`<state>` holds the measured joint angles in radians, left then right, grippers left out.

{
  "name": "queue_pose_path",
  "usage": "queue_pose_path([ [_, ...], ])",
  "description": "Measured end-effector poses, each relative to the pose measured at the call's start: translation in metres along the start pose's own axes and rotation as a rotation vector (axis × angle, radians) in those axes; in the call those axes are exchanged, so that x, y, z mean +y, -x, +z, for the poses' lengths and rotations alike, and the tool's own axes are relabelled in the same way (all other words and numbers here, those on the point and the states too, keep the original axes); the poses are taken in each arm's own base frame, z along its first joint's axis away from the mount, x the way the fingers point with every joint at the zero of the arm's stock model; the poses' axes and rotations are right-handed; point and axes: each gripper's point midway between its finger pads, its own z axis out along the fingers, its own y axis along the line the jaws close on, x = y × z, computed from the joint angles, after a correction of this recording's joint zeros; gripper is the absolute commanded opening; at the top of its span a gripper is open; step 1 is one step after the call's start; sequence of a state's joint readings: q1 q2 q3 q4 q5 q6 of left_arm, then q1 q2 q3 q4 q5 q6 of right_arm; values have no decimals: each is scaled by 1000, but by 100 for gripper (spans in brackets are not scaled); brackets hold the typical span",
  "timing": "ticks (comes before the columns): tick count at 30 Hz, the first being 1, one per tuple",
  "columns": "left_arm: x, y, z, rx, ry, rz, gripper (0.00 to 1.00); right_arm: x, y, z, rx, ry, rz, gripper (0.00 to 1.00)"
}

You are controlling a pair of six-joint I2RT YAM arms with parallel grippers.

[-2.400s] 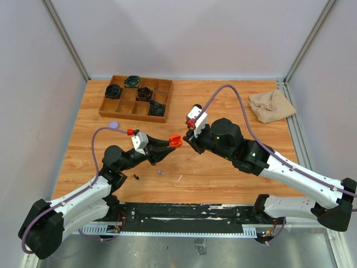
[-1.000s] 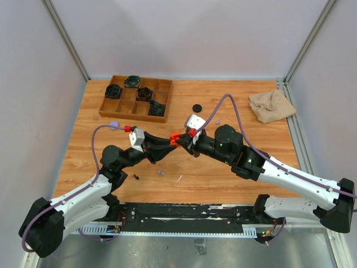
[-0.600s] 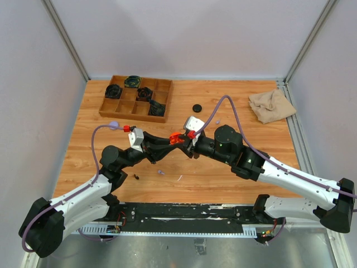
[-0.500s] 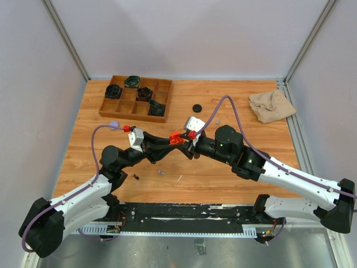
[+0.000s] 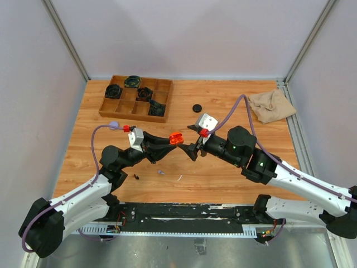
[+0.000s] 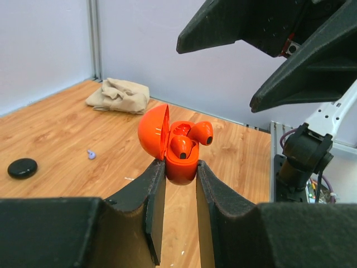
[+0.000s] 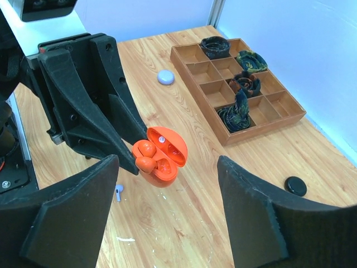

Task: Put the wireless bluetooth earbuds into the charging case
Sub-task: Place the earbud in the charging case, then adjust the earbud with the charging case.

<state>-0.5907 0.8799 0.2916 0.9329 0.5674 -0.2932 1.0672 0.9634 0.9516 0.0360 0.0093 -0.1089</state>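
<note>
The orange charging case (image 5: pixel 176 138) is held above the table with its lid open; my left gripper (image 6: pixel 181 168) is shut on its base (image 6: pixel 181 166). Two orange-red earbuds (image 6: pixel 183 147) (image 6: pixel 201 133) sit in its wells, the upper one sticking out. From the right wrist the case (image 7: pixel 163 162) and both earbuds (image 7: pixel 146 149) (image 7: pixel 144 164) show just ahead of my open right gripper (image 7: pixel 167 187). That gripper (image 5: pixel 193 151) stands empty a little to the right of the case. A lavender earbud (image 5: pixel 160 172) and a black earbud (image 5: pixel 136 177) lie on the table below the left arm.
A wooden divided tray (image 5: pixel 125 106) with dark rolled items is at the back left. A lavender case (image 5: pixel 114 124) lies in front of it. A black case (image 5: pixel 197 108) sits mid-back, a beige cloth (image 5: pixel 271 105) at the back right. Another lavender earbud (image 6: pixel 90 153) lies near the black case.
My right gripper has opened and is still right beside the orange case. The left gripper still holds the case in the same place.
</note>
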Motion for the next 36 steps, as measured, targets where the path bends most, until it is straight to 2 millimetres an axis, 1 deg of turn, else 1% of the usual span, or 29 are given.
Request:
queue_pose_path([
  [3, 1, 0, 0, -1, 7, 0, 0, 1, -4, 4, 14, 2, 6, 77],
  [5, 2, 0, 0, -1, 10, -1, 0, 2, -11, 8, 34, 4, 12, 79],
  [8, 2, -1, 0, 2, 11, -3, 0, 4, -22, 15, 68, -1, 21, 80],
  [12, 2, -2, 0, 5, 13, -6, 0, -1, -34, 21, 104, -33, 25, 81],
  [19, 3, -1, -1, 4, 24, -6, 0, -15, -35, 18, 113, -115, 21, 81],
  [30, 5, -3, -2, 15, 33, -7, 0, -33, -41, 3, 132, -217, -17, 81],
  [36, 4, -2, -3, 15, 30, 4, 0, -35, -50, -1, 168, -218, -41, 82],
])
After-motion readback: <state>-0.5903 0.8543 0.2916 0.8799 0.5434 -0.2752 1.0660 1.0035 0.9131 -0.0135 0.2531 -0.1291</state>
